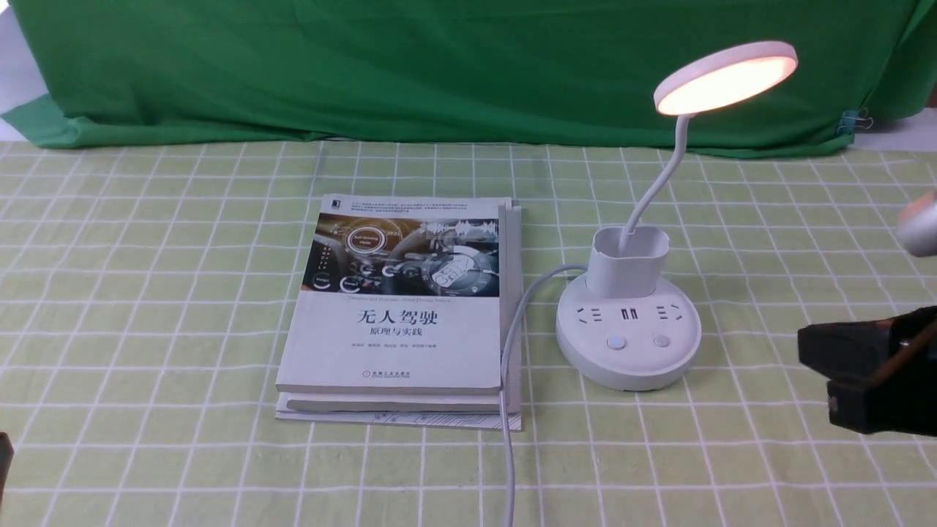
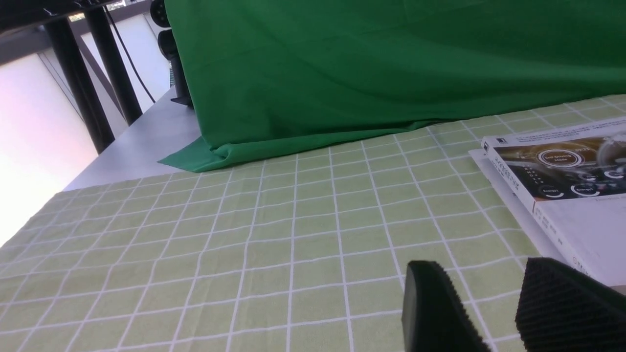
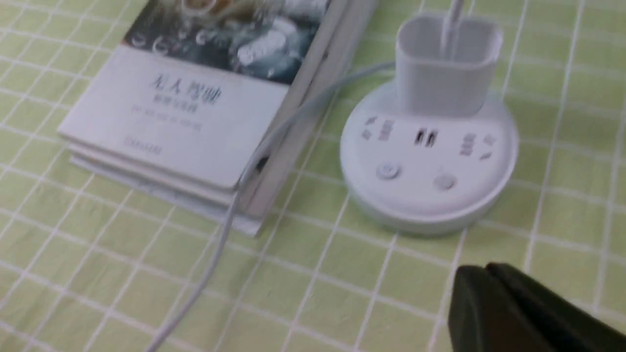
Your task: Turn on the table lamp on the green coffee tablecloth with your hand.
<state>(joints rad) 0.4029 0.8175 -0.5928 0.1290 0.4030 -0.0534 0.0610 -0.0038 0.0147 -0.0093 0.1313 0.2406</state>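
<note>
The white table lamp [image 1: 628, 344] stands on the green coffee tablecloth [image 1: 146, 293], right of centre. Its round disc head [image 1: 725, 77] glows warm. Two buttons [image 1: 616, 342] sit at the front of its round base [image 3: 430, 166], below the cup holder [image 1: 628, 260]. The hand, my black right gripper [image 1: 805, 351], hovers to the right of the base, apart from it, shut with nothing in it; its closed tips [image 3: 481, 271] show in the right wrist view. My left gripper [image 2: 479, 266] is open and empty, low over the cloth beside the book.
A stack of books [image 1: 399, 307] lies left of the lamp, and the lamp's grey cable [image 1: 509, 380] runs along its right edge toward the front. A dark green backdrop [image 1: 439, 66] hangs behind. A blurred silver part [image 1: 921, 227] shows at the right edge.
</note>
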